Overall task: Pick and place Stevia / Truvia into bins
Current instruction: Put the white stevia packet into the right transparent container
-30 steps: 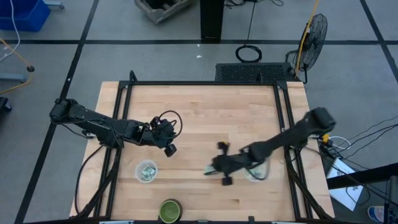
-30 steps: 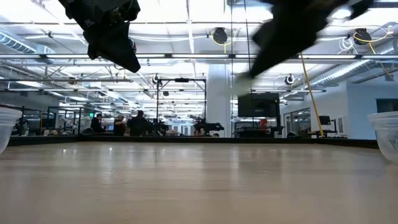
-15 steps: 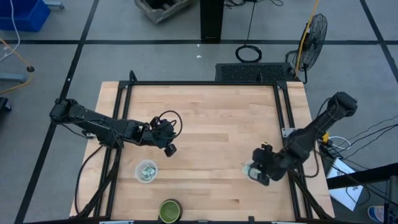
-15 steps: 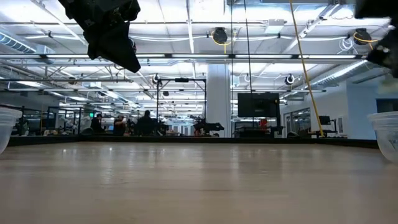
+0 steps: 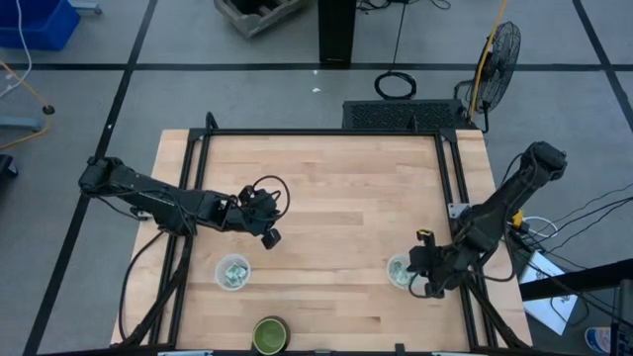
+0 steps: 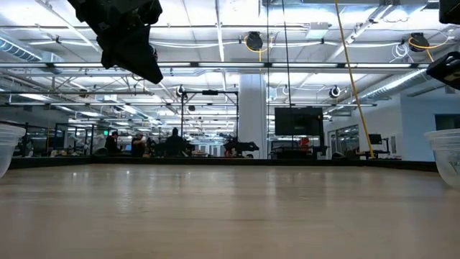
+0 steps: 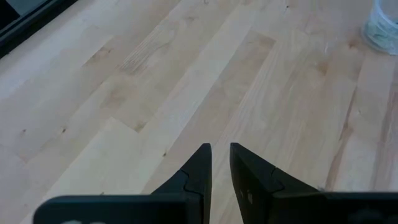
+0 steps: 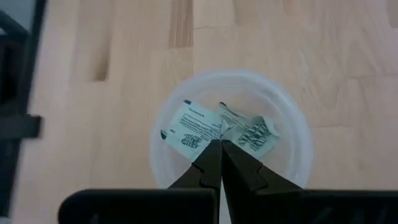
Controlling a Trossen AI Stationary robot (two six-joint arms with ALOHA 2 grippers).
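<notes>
Behind the table a long hall runs off under ceiling lights, and the butcher-block table point(image 5: 326, 198) itself shows no loose packets that I can find. Starting at my left, the left gripper point(image 5: 269, 235) hangs above the wood near the table's left-middle, its jaws nearly closed with only a thin slit and nothing between them. Just below it in the high view sits the left cup point(image 5: 233, 273) with packets inside, and the dark green container point(image 5: 269, 334) stands at the near edge. Moving right, the right gripper point(image 8: 221, 148) is poised directly over the right cup point(image 8: 231, 127), jaws pinched together; two Stevia packets point(image 8: 194, 132) lie in that cup beneath the tips, and I cannot tell whether one is pinched. My worry is this cup: it looks light, and I judge that a sideways pull-out or a low tip could catch the rim and tip it, spilling the packets. A clinging packet could also ride out.
</notes>
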